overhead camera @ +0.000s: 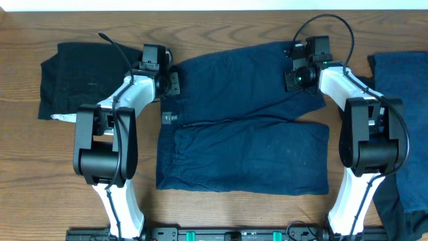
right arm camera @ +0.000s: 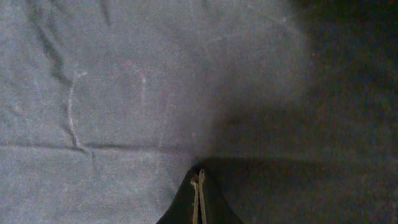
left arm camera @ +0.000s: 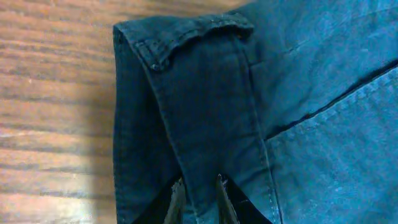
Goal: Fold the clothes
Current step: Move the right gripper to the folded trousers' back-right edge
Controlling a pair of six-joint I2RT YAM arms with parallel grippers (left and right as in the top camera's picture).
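Dark navy shorts [overhead camera: 247, 134] lie spread in the middle of the table, one of the clothes. My left gripper [overhead camera: 172, 82] is at their upper left corner. In the left wrist view it [left arm camera: 199, 182] is closing on a fold of the waistband [left arm camera: 199, 99], which runs up between the fingers. My right gripper [overhead camera: 294, 67] sits at the upper right of the shorts. In the right wrist view its fingertips [right arm camera: 198, 177] are pressed together against the navy cloth [right arm camera: 124, 93], with no cloth showing between them.
A black garment [overhead camera: 87, 80] with a small white tag lies at the far left. More navy cloth [overhead camera: 404, 87] lies along the right edge, with a darker piece [overhead camera: 401, 207] below it. Bare wooden table [left arm camera: 56, 93] shows left of the waistband.
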